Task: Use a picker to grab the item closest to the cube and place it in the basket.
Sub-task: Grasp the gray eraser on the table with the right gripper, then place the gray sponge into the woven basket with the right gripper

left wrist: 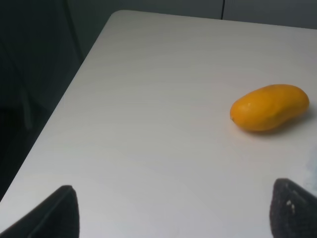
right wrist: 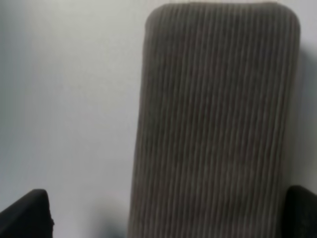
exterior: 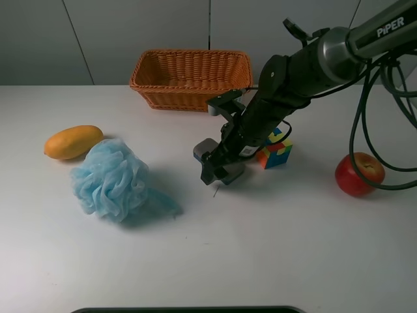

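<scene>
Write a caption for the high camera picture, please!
Open right gripper hovers over the grey block beside the cube; basket behind.

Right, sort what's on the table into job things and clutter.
Job: picker, eraser, cube, basket.
Lying about: mango, pouf, apple.

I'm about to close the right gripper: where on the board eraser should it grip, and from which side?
Grip the board eraser across its narrow width, on the two long straight sides, coming from straight above. It lies flat, felt up, and the right gripper has its open fingers flanking those sides.
</scene>
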`<state>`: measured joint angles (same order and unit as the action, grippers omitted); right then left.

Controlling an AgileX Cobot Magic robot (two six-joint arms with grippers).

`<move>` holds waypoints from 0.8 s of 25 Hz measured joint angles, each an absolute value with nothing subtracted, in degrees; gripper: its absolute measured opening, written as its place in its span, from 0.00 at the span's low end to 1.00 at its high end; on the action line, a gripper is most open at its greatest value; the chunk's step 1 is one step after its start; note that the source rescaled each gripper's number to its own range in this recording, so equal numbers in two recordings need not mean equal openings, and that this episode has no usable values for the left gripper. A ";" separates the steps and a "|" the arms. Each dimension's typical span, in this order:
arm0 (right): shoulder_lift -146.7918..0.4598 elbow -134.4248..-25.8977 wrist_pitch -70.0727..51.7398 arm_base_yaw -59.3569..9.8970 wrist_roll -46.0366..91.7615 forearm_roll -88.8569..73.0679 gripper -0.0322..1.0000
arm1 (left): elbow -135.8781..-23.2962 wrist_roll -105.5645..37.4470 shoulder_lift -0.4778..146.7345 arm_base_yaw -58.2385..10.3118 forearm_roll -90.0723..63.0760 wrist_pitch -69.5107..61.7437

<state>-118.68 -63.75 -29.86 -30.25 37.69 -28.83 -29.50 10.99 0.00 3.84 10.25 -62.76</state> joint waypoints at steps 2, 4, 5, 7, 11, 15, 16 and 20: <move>-118.73 -63.75 -29.76 -30.25 37.69 -29.08 1.00 | -29.50 10.99 0.00 3.84 10.25 -62.76; -118.82 -63.89 -29.76 -30.25 37.69 -29.17 0.94 | -29.50 10.99 0.00 3.84 10.25 -62.76; -118.82 -63.89 -29.67 -30.25 37.69 -29.17 0.79 | -29.50 10.99 0.00 3.84 10.25 -62.76; -118.96 -63.89 -29.64 -30.25 37.69 -29.17 0.33 | -29.50 10.99 0.00 3.84 10.25 -62.76; -118.96 -63.89 -29.65 -30.25 37.69 -29.17 0.05 | -29.50 11.10 0.00 3.84 10.25 -62.76; -118.96 -63.89 -29.65 -30.25 37.69 -29.17 0.05 | -29.50 11.10 0.00 3.84 10.25 -62.76; -118.96 -63.89 -29.65 -30.25 37.69 -29.17 0.05 | -29.50 11.10 0.00 3.84 10.25 -62.76; -118.53 -63.89 -29.85 -30.25 37.69 -29.17 0.05 | -29.50 11.20 0.00 3.84 10.25 -62.76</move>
